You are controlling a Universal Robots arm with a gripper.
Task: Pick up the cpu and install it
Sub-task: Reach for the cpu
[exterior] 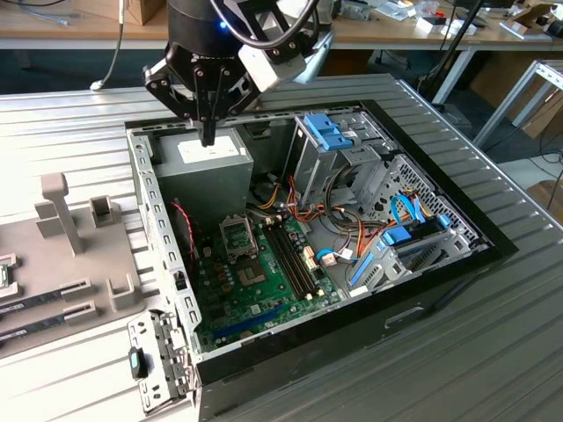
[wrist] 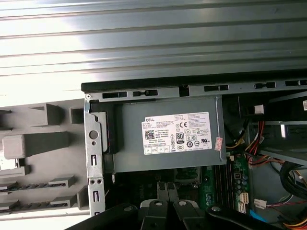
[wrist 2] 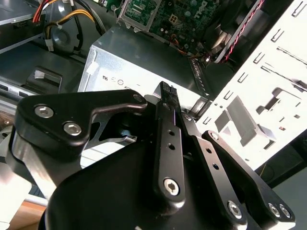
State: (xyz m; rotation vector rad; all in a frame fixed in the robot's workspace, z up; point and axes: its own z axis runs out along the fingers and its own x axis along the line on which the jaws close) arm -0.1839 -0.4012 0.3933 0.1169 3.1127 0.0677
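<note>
Exterior view: gripper [exterior: 208, 134] over the power supply [exterior: 204, 156], jaws pinched narrow. Best kept high and vertical, clear of case wall [exterior: 145, 189] and cables [exterior: 281, 211].

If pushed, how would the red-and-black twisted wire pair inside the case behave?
The red-and-black wire pair would probably flex and spring back: it is thin, twisted and loosely curved. It is likely very light. It runs down to the motherboard, so it may snag rather than slide free.
</note>
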